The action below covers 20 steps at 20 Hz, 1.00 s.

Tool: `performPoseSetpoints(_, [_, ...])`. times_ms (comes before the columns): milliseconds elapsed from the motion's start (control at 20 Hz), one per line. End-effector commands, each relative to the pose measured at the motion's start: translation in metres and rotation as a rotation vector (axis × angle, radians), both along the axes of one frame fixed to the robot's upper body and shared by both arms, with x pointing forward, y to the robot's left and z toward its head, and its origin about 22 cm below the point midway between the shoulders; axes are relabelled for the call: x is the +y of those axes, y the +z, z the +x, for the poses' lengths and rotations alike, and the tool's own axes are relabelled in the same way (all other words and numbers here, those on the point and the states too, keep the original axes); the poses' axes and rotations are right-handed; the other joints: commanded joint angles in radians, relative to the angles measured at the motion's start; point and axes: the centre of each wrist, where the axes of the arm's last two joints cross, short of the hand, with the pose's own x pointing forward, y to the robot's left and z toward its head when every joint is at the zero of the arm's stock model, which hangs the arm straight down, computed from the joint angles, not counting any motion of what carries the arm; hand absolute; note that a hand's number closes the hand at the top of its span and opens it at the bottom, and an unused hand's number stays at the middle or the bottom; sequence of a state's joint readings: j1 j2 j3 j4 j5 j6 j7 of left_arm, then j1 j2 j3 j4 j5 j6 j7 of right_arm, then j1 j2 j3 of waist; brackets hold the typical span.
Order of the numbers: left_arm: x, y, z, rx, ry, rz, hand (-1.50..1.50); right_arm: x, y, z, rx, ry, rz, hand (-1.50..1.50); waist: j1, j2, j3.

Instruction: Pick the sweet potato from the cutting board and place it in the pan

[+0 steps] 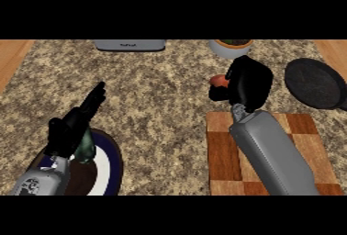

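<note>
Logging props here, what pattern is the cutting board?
The cutting board is a checkerboard of light and reddish-brown wood squares, seen in the head view.

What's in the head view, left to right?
Left hand over the plate → right hand curled round the sweet potato, above the cutting board → pan.

The tabletop (163, 92) is speckled brown and beige stone; pale wood strips (12, 57) border its left and right edges; light is even.
</note>
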<state>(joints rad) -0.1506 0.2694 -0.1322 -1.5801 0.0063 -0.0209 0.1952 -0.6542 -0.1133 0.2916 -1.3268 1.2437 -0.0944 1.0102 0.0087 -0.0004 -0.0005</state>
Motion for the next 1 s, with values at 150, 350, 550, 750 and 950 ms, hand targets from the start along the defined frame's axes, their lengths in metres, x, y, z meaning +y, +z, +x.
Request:
performPoseSetpoints(150, [0.005, -0.012, 0.001, -0.007, 0.009, 0.005, 0.00, -0.024, 0.004, 0.015, -0.149, -0.128, 0.082, 1.50, -0.005, 0.002, 0.000])
performPoseSetpoints(350, [0.008, 0.013, 0.012, -0.028, 0.016, -0.007, 0.00, -0.082, -0.009, 0.020, -0.280, -0.156, 0.196, 1.50, -0.006, 0.006, 0.002])
performPoseSetpoints(550, [0.005, 0.000, -0.004, -0.014, 0.004, -0.014, 0.00, -0.129, -0.037, 0.030, -0.259, -0.177, 0.204, 1.50, 0.003, 0.005, 0.001])
performPoseSetpoints(750, [-0.003, -0.013, -0.002, -0.010, -0.014, -0.014, 0.00, -0.175, -0.046, 0.043, -0.258, -0.215, 0.116, 1.50, 0.006, 0.010, 0.001])
performPoseSetpoints(950, [0.016, -0.001, -0.002, -0.009, -0.011, -0.010, 0.00, -0.203, -0.065, 0.047, -0.270, -0.274, 0.067, 1.50, 0.012, 0.009, 0.002])
